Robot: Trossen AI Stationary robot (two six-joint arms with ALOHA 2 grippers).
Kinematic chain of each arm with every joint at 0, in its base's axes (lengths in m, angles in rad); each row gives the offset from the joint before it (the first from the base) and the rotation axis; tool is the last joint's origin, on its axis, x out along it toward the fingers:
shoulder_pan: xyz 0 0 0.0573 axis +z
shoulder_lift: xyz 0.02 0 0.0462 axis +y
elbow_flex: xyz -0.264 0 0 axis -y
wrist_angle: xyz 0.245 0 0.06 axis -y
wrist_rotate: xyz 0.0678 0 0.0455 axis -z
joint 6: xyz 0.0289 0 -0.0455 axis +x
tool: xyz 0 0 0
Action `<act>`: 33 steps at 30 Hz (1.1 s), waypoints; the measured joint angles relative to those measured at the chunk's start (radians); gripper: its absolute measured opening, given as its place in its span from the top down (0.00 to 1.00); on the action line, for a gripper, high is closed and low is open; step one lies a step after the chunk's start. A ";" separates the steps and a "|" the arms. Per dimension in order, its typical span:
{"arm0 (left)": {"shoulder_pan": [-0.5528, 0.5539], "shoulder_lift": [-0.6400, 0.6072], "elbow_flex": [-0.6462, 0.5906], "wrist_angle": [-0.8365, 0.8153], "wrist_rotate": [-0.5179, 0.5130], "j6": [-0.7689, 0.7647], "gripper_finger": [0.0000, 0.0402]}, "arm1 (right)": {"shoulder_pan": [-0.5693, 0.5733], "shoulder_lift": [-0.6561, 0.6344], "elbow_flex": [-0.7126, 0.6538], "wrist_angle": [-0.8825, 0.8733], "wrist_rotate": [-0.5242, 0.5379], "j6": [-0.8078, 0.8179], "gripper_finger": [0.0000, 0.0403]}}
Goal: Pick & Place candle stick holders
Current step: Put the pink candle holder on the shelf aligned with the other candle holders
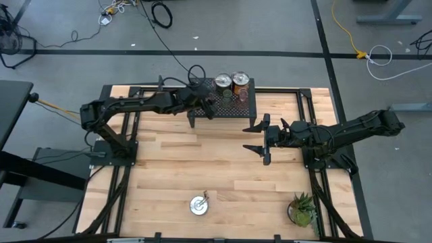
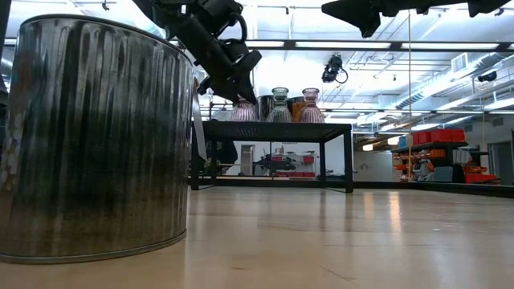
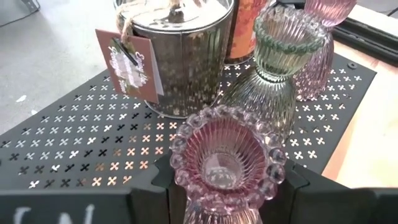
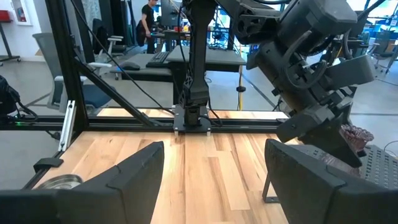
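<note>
My left gripper reaches over the black mesh rack at the far middle and is shut on a pinkish-brown ribbed glass holder. Behind it on the rack stand an olive-green cup, another pinkish cup, a silver tin holder with a tag and an orange-bodied one. One more silver holder stands on the table near the front edge. My right gripper hovers open and empty right of the rack. My left gripper pinches the pinkish holder's ribbed body just under its beaded rim between the two fingers, which stand on opposite sides of it. The fingers slant down from the table's left. The holder is upright; in the low view its foot is at the rack's top.
A small spiky potted plant stands at the front right corner. The rack stands on thin legs with room under it. The bare wooden table lies between the rack and the front holder.
</note>
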 joint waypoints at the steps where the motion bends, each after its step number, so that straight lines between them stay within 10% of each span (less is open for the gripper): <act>1: 0.000 -0.003 0.000 -0.004 0.000 0.000 0.62 | 0.000 0.000 0.000 0.000 0.000 0.000 0.31; 33: 0.001 -0.045 0.002 -0.043 -0.028 -0.005 0.37 | 0.000 0.000 0.000 -0.008 0.000 0.000 0.31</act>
